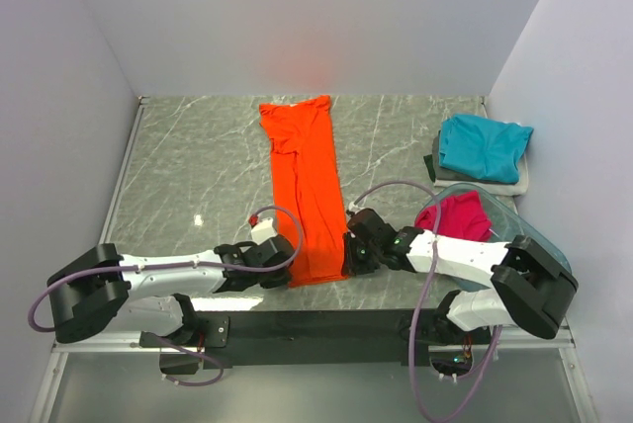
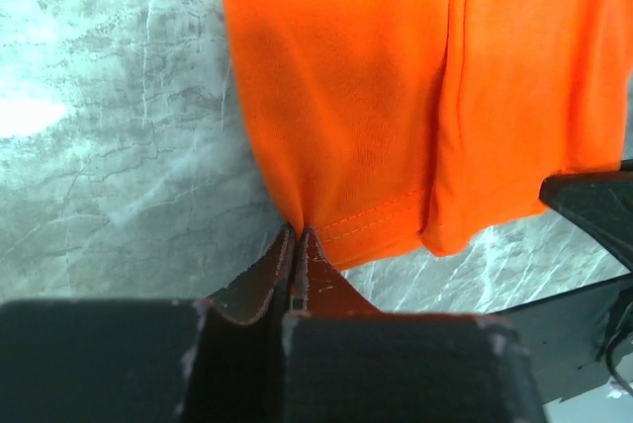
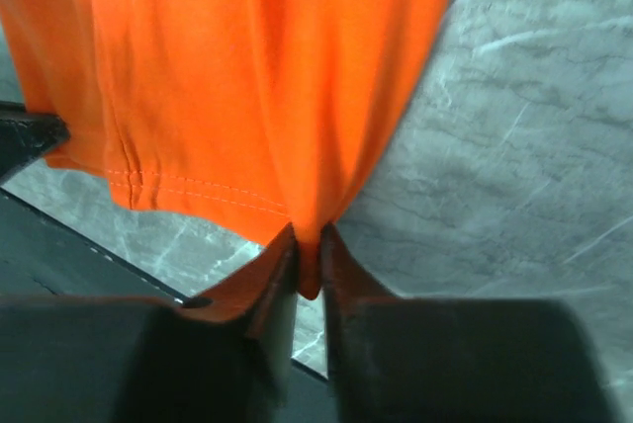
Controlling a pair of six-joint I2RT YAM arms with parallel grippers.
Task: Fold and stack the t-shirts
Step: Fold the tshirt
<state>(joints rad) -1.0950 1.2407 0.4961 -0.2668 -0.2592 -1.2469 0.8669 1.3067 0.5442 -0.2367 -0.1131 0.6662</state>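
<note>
An orange t-shirt (image 1: 305,186) lies as a long narrow strip down the middle of the marble table, folded lengthwise. My left gripper (image 1: 288,263) is shut on its near left hem corner (image 2: 297,217). At the near right corner (image 3: 309,245), my right gripper (image 1: 348,257) pinches a fold of the same orange t-shirt between its fingers. A folded teal t-shirt (image 1: 483,146) rests on pale cloth (image 1: 514,186) at the back right. A magenta-pink t-shirt (image 1: 463,215) sits crumpled inside the tub.
A clear bluish plastic tub (image 1: 514,230) stands at the right, beside my right arm. Walls close in the table (image 1: 198,176) on the left, back and right. The black base rail (image 1: 307,324) runs along the near edge.
</note>
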